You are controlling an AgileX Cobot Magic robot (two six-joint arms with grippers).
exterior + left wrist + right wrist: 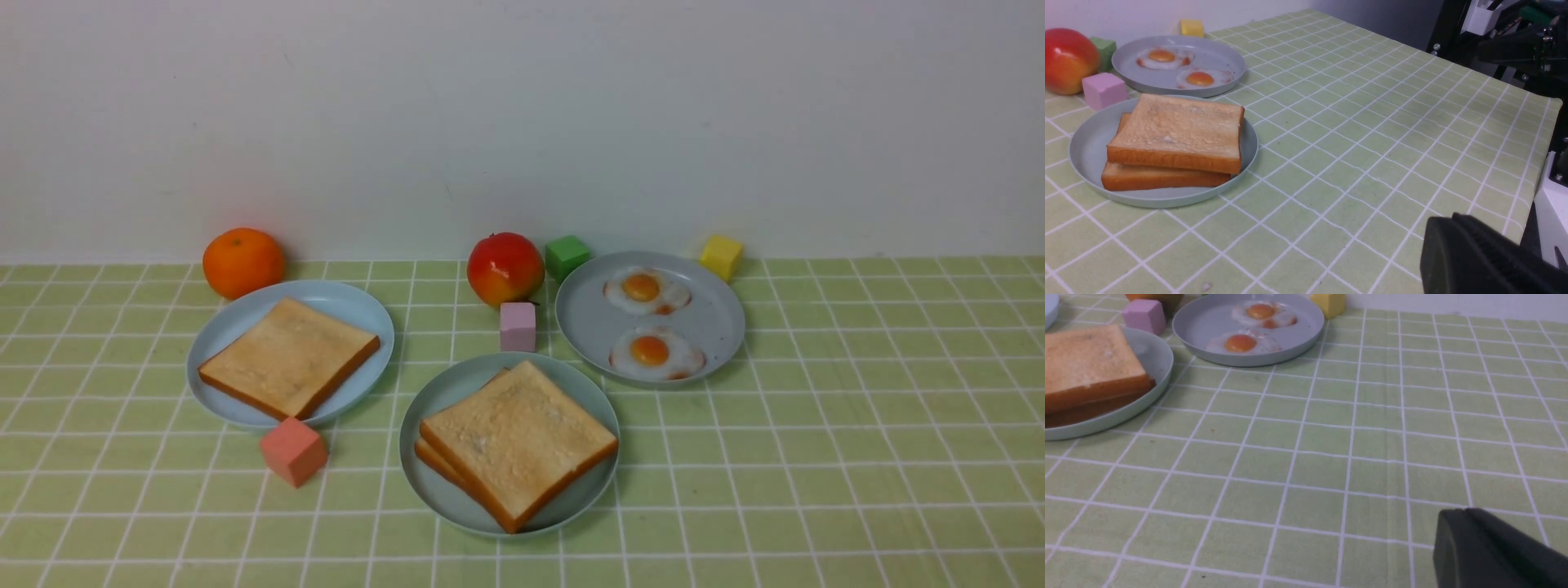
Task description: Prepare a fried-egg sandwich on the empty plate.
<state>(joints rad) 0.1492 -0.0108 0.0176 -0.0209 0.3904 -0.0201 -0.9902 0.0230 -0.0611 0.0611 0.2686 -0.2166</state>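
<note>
two toast slices stacked on the mint plate

taking the mint plate (pixel 424 457) as the landmark and reading left to right: well to its left and farther back sits an orange (pixel 243 262), and in front of that a light-blue plate (pixel 359 314) carrying one toast slice. a salmon cube (pixel 293 450) lies just left of the mint plate. on the mint plate itself two toast slices (pixel 518 441) lie stacked, the upper one slightly skewed; being square, they have no long axis, and one corner points toward the camera. directly behind the plate stands a pink cube (pixel 518 326), then a red apple (pixel 504 268) and a green cube (pixel 566 256). behind and to the right is a grey plate (pixel 718 327) with two fried eggs (pixel 656 353), yolks up, and a yellow cube (pixel 721 256) at its far edge.

the front view shows no arm. the left wrist view shows the lower slice's side, though whether an egg lies between cannot be told. each wrist view shows only a dark part of its claw: the left gripper (pixel 1478 257) and right gripper (pixel 1486 547) are both clenched, grasping nothing.
</note>
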